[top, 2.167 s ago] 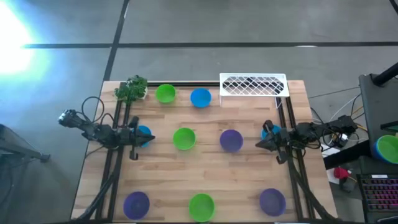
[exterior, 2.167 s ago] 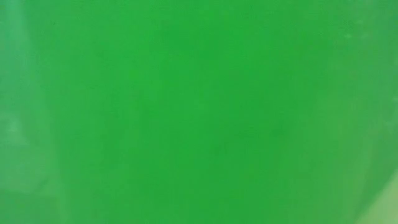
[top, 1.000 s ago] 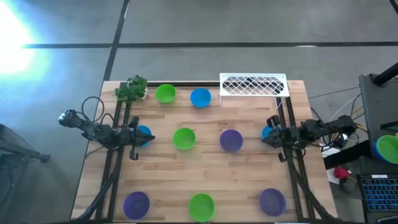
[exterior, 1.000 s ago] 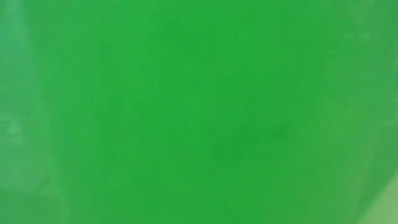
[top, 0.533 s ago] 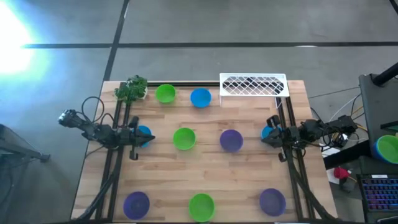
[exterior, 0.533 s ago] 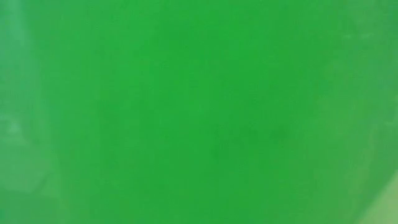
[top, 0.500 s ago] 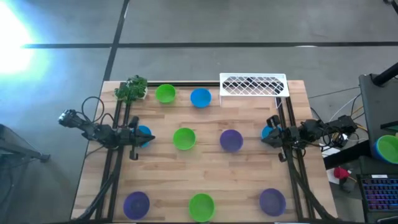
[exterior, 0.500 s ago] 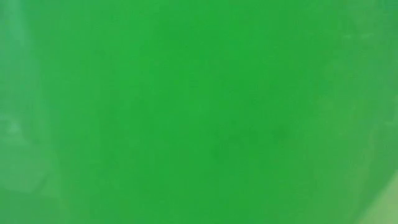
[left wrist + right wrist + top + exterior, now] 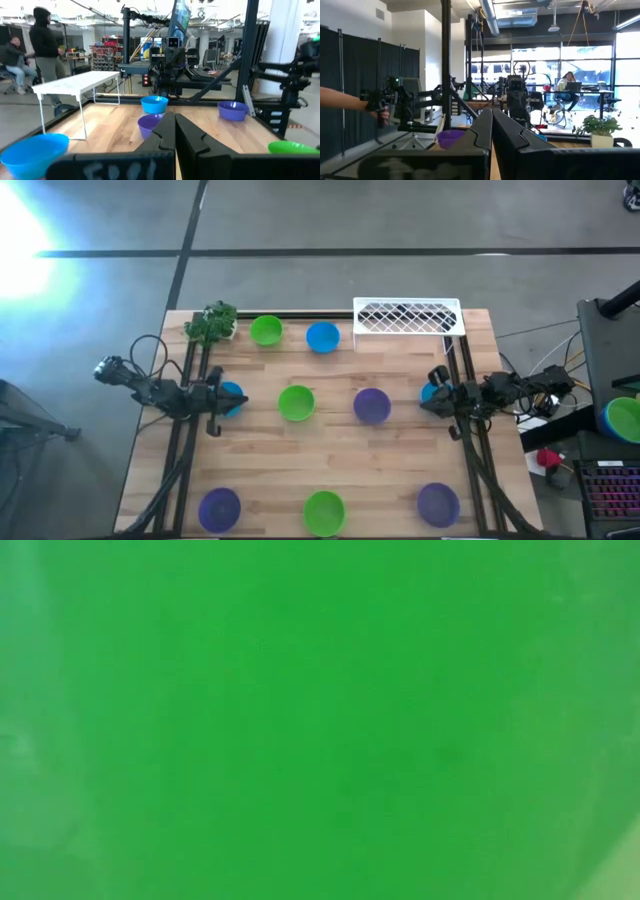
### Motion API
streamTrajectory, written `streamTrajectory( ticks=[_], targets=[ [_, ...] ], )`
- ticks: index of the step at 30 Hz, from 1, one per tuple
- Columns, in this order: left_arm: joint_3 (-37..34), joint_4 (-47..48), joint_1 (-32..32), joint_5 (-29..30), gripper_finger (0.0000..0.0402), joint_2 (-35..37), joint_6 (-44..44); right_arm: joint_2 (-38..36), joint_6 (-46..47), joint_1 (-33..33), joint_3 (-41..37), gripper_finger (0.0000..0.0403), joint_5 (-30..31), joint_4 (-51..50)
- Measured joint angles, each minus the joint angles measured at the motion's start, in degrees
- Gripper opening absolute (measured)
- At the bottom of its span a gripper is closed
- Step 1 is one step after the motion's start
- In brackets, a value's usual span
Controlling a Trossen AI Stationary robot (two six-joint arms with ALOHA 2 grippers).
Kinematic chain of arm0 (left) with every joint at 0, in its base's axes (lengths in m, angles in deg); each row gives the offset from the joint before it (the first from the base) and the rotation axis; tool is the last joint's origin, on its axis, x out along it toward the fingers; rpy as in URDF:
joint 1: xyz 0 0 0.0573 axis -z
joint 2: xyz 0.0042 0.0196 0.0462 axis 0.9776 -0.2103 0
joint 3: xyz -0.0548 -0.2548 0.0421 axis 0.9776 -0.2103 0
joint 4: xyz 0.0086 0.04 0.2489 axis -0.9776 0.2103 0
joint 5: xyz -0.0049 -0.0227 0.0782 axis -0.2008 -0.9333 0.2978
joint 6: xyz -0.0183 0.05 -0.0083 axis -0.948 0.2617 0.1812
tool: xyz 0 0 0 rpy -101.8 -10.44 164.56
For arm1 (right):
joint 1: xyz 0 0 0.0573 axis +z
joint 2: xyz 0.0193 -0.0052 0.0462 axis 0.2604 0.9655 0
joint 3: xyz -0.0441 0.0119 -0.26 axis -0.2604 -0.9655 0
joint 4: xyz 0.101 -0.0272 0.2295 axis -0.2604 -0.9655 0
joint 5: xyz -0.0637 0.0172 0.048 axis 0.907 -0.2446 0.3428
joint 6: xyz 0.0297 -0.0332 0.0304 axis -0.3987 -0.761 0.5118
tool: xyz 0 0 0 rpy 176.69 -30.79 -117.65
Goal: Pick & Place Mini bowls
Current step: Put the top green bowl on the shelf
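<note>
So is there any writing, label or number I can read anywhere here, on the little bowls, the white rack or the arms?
None can be read.
Left gripper: pale marks on the dark bar below its shut fingers, too blurred to read.
Right gripper: pale smudges on its bar, also unreadable.
Mini bowls: plain colours, no print visible.
White rack: bare wire, no label.
Low view: filled by plain green, no text.

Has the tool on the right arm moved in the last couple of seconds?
Yes. In the high view the right tool has shifted slightly toward the table's right edge, away from the purple bowl, and has since held there.
</note>
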Motion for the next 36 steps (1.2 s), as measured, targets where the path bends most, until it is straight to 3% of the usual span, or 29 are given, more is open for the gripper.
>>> streamTrajectory(
  ticks=[10,18,29,36],
  targets=[
    [0.0,-0.9,0.0,4.0,0.0,0.0,-11.7,0.0,4.9,0.0,0.0,0.0008,0.0,0.0],
    [1.2,-1.2,0.0,7.8,0.0,-0.7,-9.9,0.0,6.0,0.0,0.0,0.0008,0.0,0.0],
    [13.8,3.6,-0.1,15.5,0.0,-11.2,-5.4,0.0,7.7,0.0,0.0,0.0008,3.3,0.0],
    [23.1,10.8,-0.1,24.4,0.0,-20.4,-13.6,0.0,8.3,0.0,0.0,0.0008,3.3,0.0]
  ],
)
